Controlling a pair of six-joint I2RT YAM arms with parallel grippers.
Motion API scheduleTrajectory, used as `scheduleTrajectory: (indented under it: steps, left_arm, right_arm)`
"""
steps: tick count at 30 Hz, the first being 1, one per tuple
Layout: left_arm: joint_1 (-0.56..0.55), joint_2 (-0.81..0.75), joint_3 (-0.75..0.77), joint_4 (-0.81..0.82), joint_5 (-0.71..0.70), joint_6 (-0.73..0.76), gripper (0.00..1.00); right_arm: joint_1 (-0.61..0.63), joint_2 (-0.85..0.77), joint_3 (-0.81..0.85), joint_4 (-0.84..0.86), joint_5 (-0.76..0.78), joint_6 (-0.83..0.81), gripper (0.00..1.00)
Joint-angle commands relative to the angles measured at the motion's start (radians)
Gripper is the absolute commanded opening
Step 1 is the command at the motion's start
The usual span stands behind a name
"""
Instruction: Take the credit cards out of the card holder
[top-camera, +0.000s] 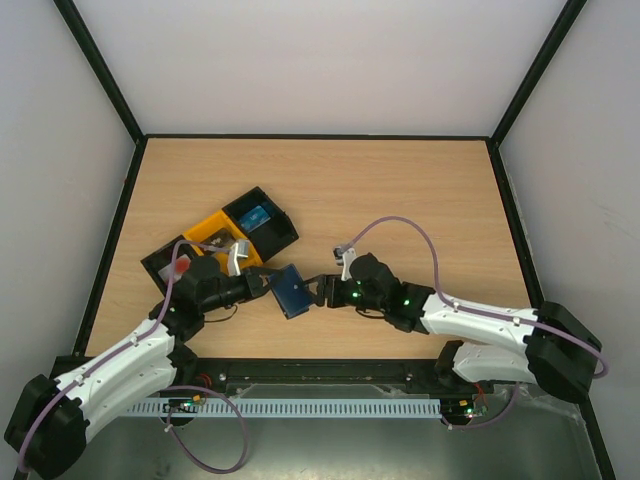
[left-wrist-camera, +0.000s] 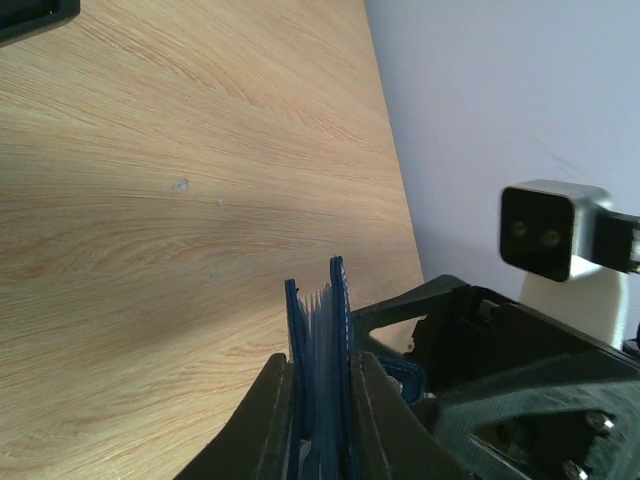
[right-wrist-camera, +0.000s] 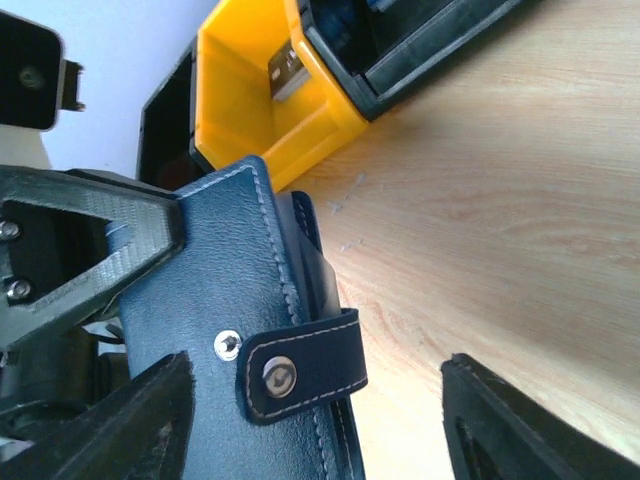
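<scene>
**A:** Where am I holding things, measured from the yellow tray?

**B:** You are working over a wooden table carrying three trays: two black trays and one yellow tray. One card holder is hanging just right of the yellow tray, toward the arm bases. Your left gripper is pinching it across both covers. Your right gripper is waiting beyond it, jaws spread, holding nothing.

**A:** How is it going to handle?

**B:** I am judging it light and soft-skinned, likely flexing. One tab clasp is wrapping its edge, so take that first. The credit cards are showing only as thin, slick edges, so I can't count them.
</scene>
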Motion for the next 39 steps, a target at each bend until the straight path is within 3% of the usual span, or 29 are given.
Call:
scheduleTrajectory:
  steps: [1,12,16,18,20,26,31,39]
  left_arm:
    - [-0.001,-0.014,0.024,0.002,0.033,0.019,0.03]
    - [0.0,0.001,0.017,0.001,0.041,0.031,0.03]
    - [-0.001,0.063,0.019,-0.001,0.044,0.04,0.06]
    - [-0.001,0.098,0.023,-0.001,0.051,0.047,0.31]
    - [-0.001,0.13,0.033,-0.023,0.047,0.061,0.49]
    - [-0.004,0.191,0.075,-0.157,-0.018,0.146,0.71]
    - [-0.012,0.184,0.085,-0.198,-0.046,0.175,0.82]
    - [-0.036,0.195,0.094,-0.195,-0.062,0.181,0.82]
  right_arm:
    - [0.002,0.058,0.031,0.043,-0.033,-0.014,0.61]
    - [0.002,-0.003,-0.028,0.025,0.076,-0.002,0.03]
    - [0.002,-0.034,-0.058,0.022,0.103,-0.014,0.02]
    - [0.002,-0.043,-0.069,0.023,0.112,-0.013,0.02]
    - [0.002,-0.046,-0.078,0.017,0.123,-0.014,0.02]
    - [0.002,-0.036,-0.097,-0.016,0.162,-0.014,0.02]
    - [0.002,-0.036,-0.087,-0.026,0.137,-0.001,0.02]
    - [0.002,-0.046,-0.106,0.019,0.087,0.012,0.02]
